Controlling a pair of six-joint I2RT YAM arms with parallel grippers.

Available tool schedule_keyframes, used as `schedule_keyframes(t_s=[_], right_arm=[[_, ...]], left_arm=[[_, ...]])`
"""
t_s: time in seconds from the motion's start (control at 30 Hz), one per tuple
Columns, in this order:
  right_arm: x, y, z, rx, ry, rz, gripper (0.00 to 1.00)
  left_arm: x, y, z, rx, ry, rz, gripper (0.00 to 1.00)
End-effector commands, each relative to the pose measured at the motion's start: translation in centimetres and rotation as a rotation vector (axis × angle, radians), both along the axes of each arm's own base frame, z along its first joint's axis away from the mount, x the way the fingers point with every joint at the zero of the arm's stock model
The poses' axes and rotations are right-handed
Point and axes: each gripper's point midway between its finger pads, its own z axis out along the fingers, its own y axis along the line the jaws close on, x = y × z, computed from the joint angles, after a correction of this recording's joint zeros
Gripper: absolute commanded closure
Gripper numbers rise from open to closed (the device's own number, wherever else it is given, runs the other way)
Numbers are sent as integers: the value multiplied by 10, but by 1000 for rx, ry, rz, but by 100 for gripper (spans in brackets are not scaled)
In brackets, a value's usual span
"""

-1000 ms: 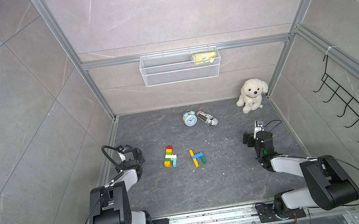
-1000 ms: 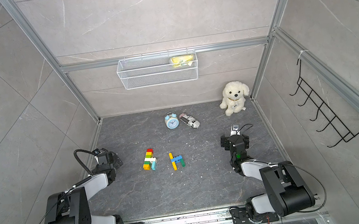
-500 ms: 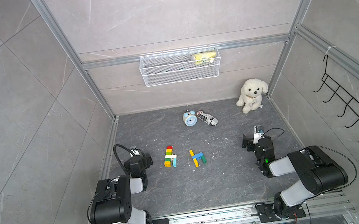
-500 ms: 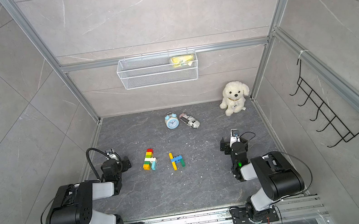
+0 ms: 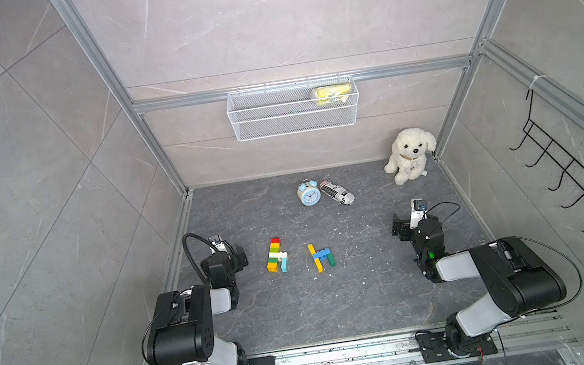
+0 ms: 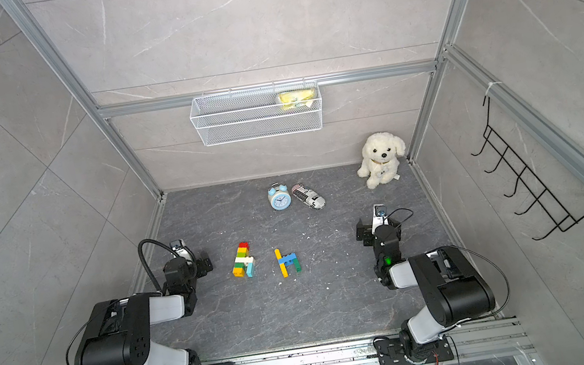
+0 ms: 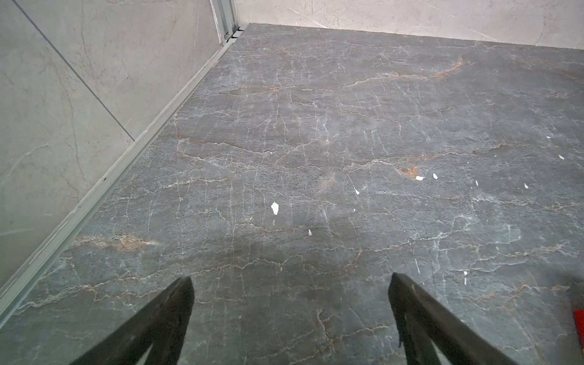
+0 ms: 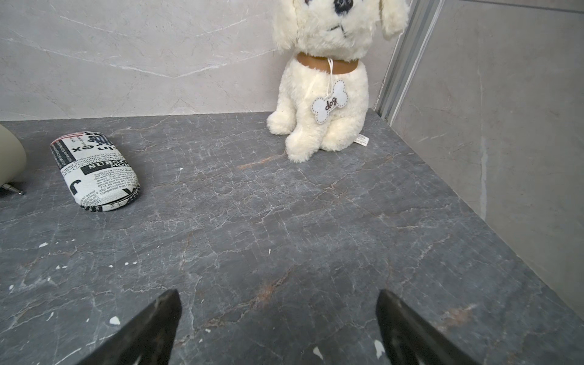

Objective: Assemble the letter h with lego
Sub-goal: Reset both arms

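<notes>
Grey tabletop (image 5: 376,295) is carrying both lego h-shapes, multicoloured lego (image 5: 276,255) beside yellow-blue lego (image 5: 321,257), at mid-frame. Left gripper (image 7: 290,282) and right gripper (image 8: 279,295) are hovering, jaws spread and empty, flanking them, likely giving builds room.

left arm (image 5: 178,323): black, pale grey | right arm (image 5: 520,275): alike, green light (image 5: 430,255)

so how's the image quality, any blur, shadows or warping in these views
In both top views: even soft light, sharp, with wide-angle splay in the frame posts. Left wrist view: floor crisp, left hand soft-edged up close, a faint shadow ahead of it. Right wrist view: case print legible, plush dog cropped at its head, right hand blurred.
</notes>
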Motion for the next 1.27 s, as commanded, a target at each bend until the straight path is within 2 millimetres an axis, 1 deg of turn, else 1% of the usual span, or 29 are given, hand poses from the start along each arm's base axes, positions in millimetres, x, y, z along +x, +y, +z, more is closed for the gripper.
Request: schedule_keyframes(t_s=[0.0, 0.37, 0.43, 0.5, 0.53, 0.57, 0.63, 0.7, 0.73, 0.77, 0.8, 0.87, 1.23], right_arm=[[-2, 2, -3, -10, 14, 10, 0], [-1, 2, -2, -11, 12, 10, 0], [-2, 2, -1, -11, 10, 11, 0], [-5, 1, 0, -7, -11, 6, 0], [-9, -1, 2, -3, -33, 1, 0], [-15, -2, 6, 3, -70, -1, 0], [-18, -2, 6, 2, -88, 2, 0], [-14, -2, 3, 3, -53, -2, 0], [-8, 0, -1, -1, -16, 3, 0], [-1, 3, -3, -9, 20, 18, 0], [-1, 5, -2, -11, 14, 30, 0], [-1, 3, -2, -13, 15, 16, 0], [-1, 5, -2, -16, 12, 26, 1]], left_arm=[[13, 0, 21, 14, -69, -19, 0], [12, -2, 23, 21, -78, -31, 0], [2, 1, 28, 22, -137, -10, 0], [-21, 3, 36, 15, -256, 4, 0], [-21, 3, 38, 16, -276, 0, 0], [-15, 1, 37, 21, -263, -18, 0], [-6, -1, 28, 9, -163, -29, 0], [6, 2, 28, 17, -140, -17, 0], [10, 2, 24, 15, -106, -13, 0], [11, 0, 20, 7, -63, -28, 0], [13, -1, 24, 12, -85, -37, 0], [12, -2, 22, 10, -72, -40, 0], [12, -2, 21, 12, -72, -39, 0]])
